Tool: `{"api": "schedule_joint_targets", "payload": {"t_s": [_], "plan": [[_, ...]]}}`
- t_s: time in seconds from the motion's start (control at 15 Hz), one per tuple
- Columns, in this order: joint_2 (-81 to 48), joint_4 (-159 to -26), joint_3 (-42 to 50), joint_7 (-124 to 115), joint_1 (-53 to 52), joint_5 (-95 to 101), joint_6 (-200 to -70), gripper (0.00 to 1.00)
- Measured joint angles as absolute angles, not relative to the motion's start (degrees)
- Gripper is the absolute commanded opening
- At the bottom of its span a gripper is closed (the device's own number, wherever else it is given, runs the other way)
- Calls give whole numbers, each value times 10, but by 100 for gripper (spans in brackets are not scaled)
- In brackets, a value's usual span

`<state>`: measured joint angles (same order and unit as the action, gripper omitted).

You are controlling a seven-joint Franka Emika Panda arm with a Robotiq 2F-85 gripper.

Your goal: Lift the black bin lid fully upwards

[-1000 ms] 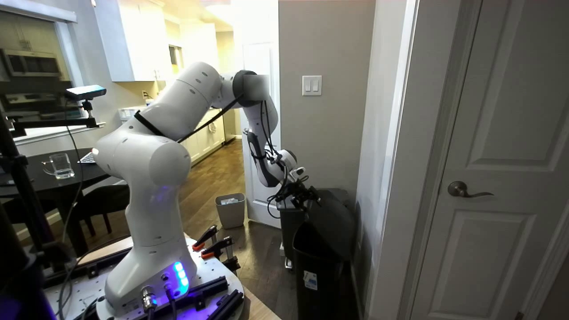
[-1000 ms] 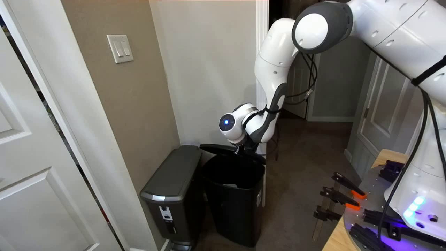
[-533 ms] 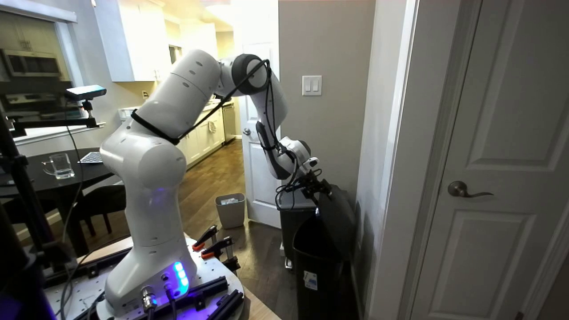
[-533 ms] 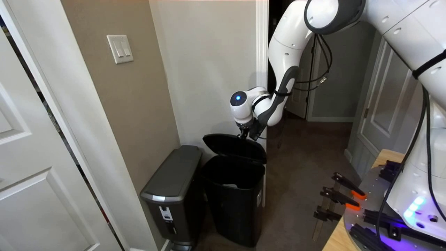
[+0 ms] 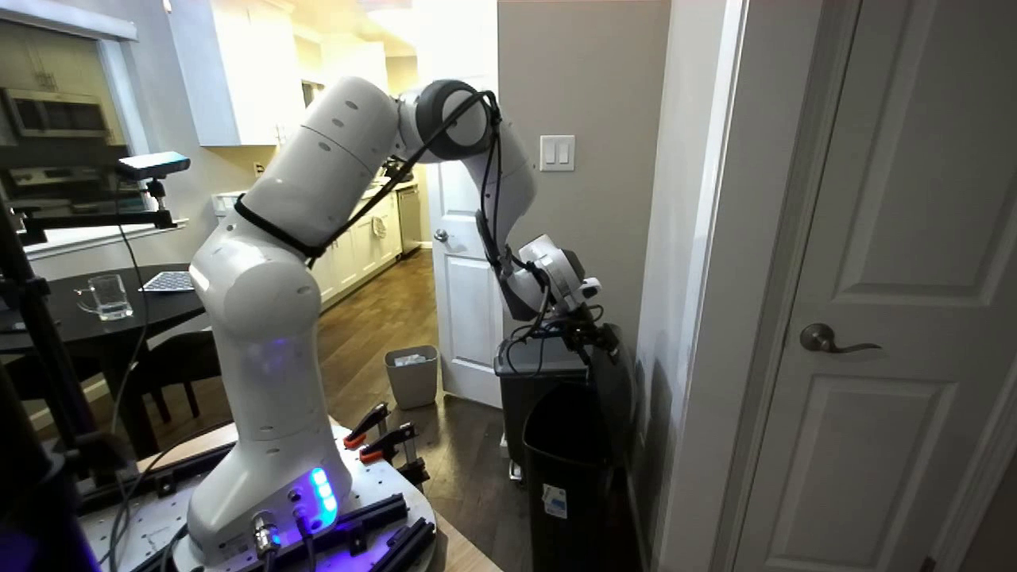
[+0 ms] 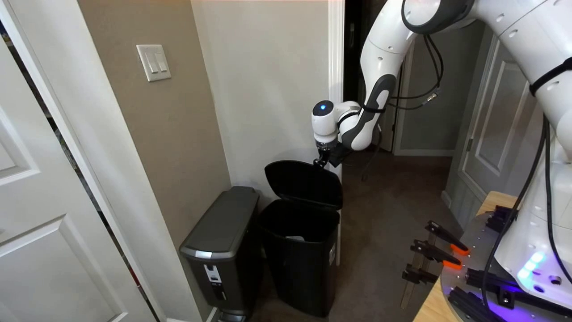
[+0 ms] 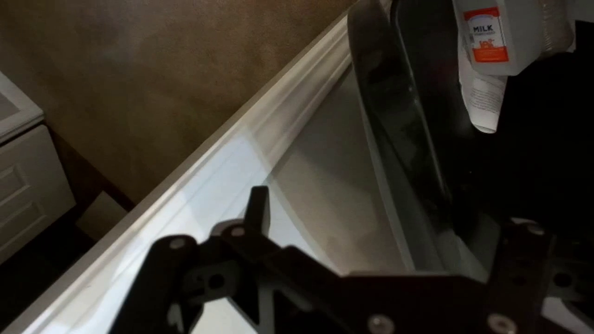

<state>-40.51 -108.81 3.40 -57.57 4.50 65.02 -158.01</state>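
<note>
The black bin lid [image 6: 304, 183] is raised and tilted steeply back on its hinge over the tall black bin [image 6: 297, 268]. In an exterior view the lid [image 5: 616, 389] leans toward the wall, partly hidden by the gripper. My gripper [image 6: 321, 162] is at the lid's upper edge on the arm's side and seems to touch it. In the wrist view the gripper [image 7: 369, 206] has its fingers spread wide. A black curved edge [image 7: 403, 102], lid or bin rim, runs toward the right finger. Whether the lid lies between the fingers is unclear.
A grey-black lidded container [image 6: 221, 223] stands beside the bin. Walls and a white door frame [image 6: 336, 53] are close behind the lid. A milk jug [image 7: 501, 37] shows inside the bin. A small grey wastebasket [image 5: 411, 377] stands on the floor.
My gripper has moved up and toward the wall. The lid has swung from low over the bin to a steep, nearly upright tilt. The bin has not moved.
</note>
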Motion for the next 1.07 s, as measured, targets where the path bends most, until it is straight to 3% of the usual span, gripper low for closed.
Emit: {"api": "schedule_joint_targets", "payload": {"t_s": [0.73, 1.07], "plan": [[-399, -1091, 5, -569, 79, 631, -1580, 100], [-399, -1091, 19, -498, 87, 526, -1587, 100]]}}
